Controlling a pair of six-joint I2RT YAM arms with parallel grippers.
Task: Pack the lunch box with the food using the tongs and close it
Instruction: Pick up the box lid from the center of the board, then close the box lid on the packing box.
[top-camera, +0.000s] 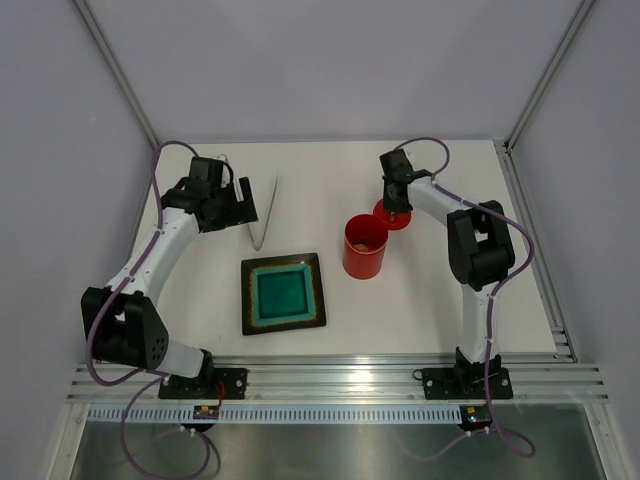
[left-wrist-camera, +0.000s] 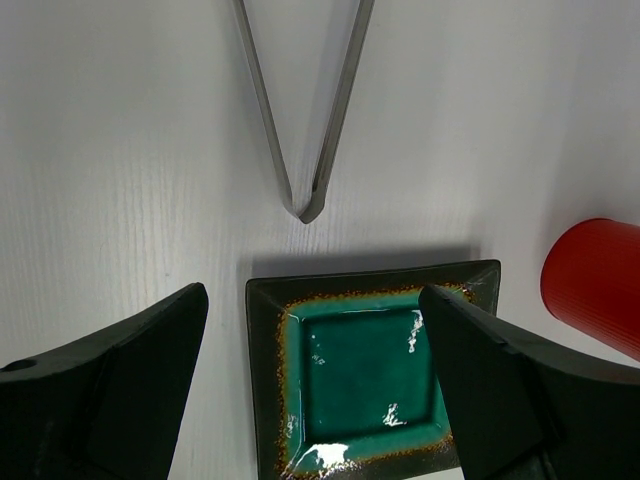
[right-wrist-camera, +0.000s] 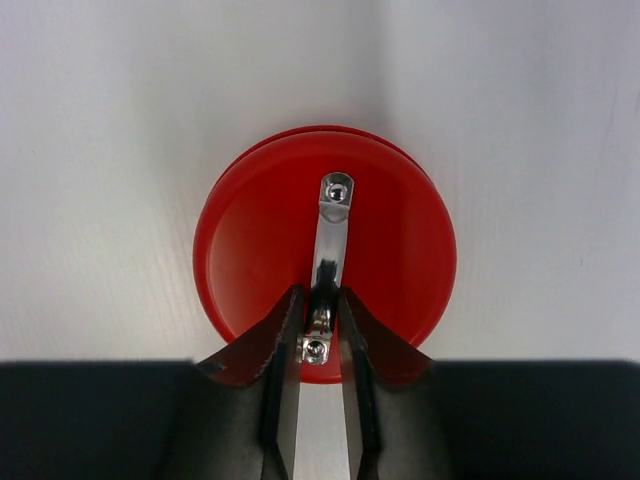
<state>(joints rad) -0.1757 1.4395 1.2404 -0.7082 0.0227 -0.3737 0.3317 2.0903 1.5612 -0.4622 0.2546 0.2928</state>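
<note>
The right tool (right-wrist-camera: 320, 340) pinches the handle (right-wrist-camera: 331, 235) of the lid (right-wrist-camera: 400, 250) at mid-frame. The left tool (left-wrist-camera: 312, 300) gapes wide above the plate (left-wrist-camera: 380, 281).

Bright, even overhead light, soft shadows, glints on the plate (left-wrist-camera: 350, 350) and the lid (right-wrist-camera: 400, 240).

The table (left-wrist-camera: 120, 150) is lying bare either side of the tongs (left-wrist-camera: 264, 100); the plate (left-wrist-camera: 370, 278) is crowding their point; the right gripper (right-wrist-camera: 320, 300) is covering the lid (right-wrist-camera: 400, 240).
</note>
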